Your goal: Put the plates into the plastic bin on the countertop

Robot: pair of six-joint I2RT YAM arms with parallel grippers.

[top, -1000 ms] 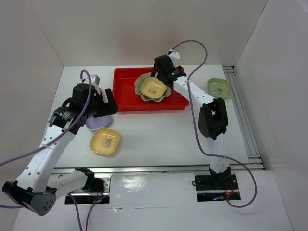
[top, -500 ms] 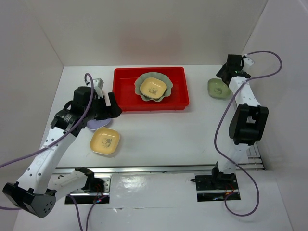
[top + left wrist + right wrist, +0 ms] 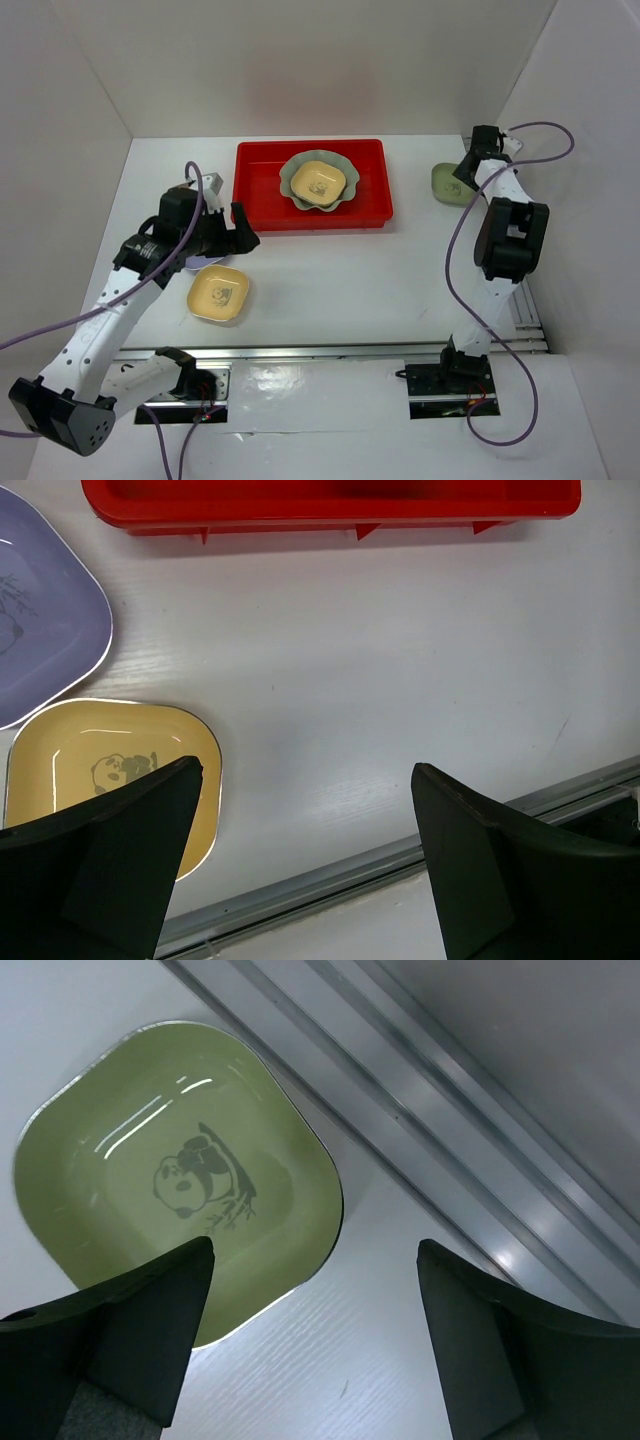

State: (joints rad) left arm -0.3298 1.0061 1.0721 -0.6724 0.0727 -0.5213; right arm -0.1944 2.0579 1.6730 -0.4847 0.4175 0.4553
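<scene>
Now, the red bin (image 3: 372,208) sits at the back of the counter (image 3: 330,270), with the pale-green scalloped plate (image 3: 291,183) inside it and a yellow plate (image 3: 319,182) nested on top. Off to the right a green panda-print plate (image 3: 180,1185) lies beside the metal rail (image 3: 430,1160). The right hand (image 3: 312,1260) hovers over it, fingers spread wide, empty. The left hand (image 3: 305,770), also wide open, hangs above the counter beside a second yellow plate (image 3: 90,770) and a lavender plate (image 3: 40,630).
</scene>
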